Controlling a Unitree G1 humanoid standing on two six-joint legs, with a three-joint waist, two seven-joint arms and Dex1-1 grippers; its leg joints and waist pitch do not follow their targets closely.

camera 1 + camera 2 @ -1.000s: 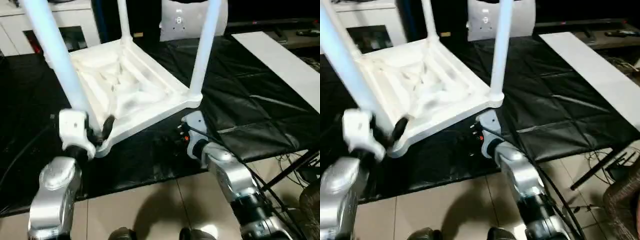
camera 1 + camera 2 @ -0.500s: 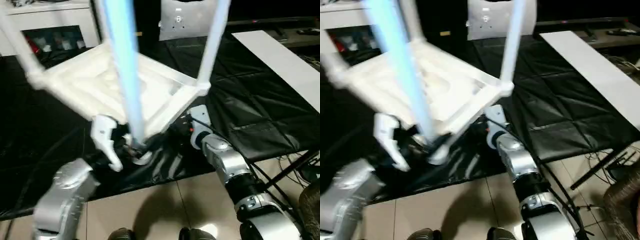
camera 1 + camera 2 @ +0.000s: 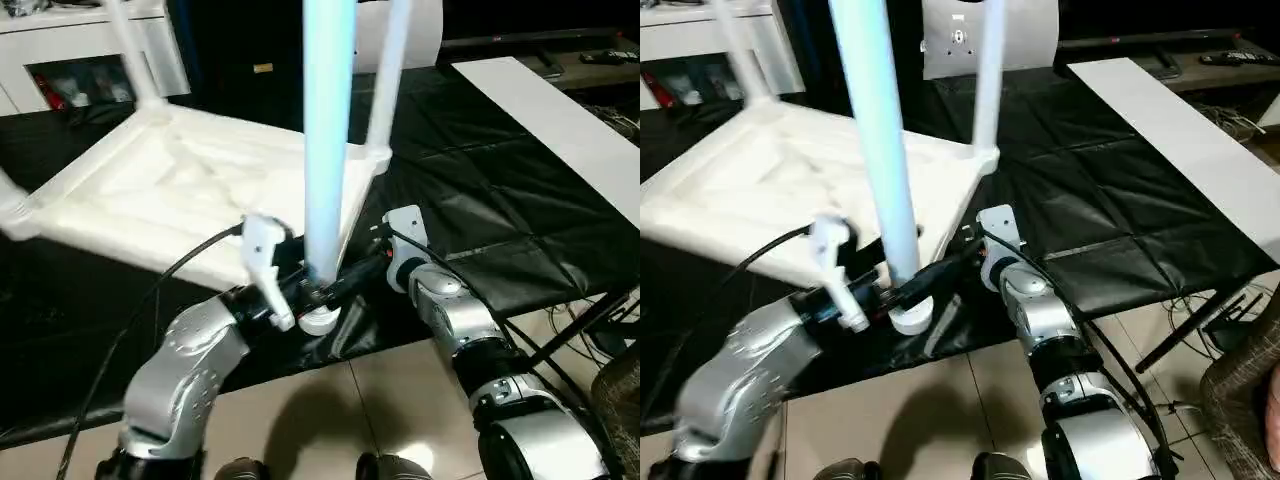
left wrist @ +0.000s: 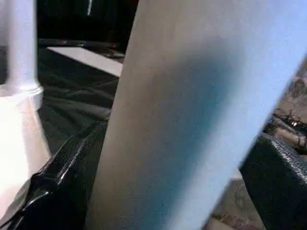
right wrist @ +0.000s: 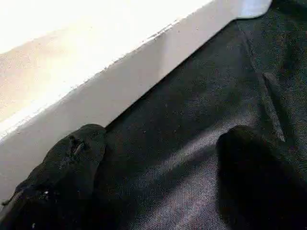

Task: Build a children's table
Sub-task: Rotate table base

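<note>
Four legs seated; tabletop [image 3: 150, 200] swung round since earlier; left gripper [image 3: 305, 290] clamps near leg [image 3: 328, 150], right gripper [image 3: 971, 243] spread, empty; flipping remains.

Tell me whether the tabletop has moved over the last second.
Yes. The tabletop has swung round on the black cloth: its near corner, with the leg in the left gripper, slid rightward toward the right gripper.

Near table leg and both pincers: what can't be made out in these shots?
- Near leg: its top is cut off by the upper edge of both eye views.
- Left pincer: whether it grips the leg; the wrist view has the tube close up between its fingers.
- Right pincer: its black fingers are lost against the black cloth and the left pincer's dark finger in the eye views.
- Far-left corner socket: cut by the left edge.
</note>
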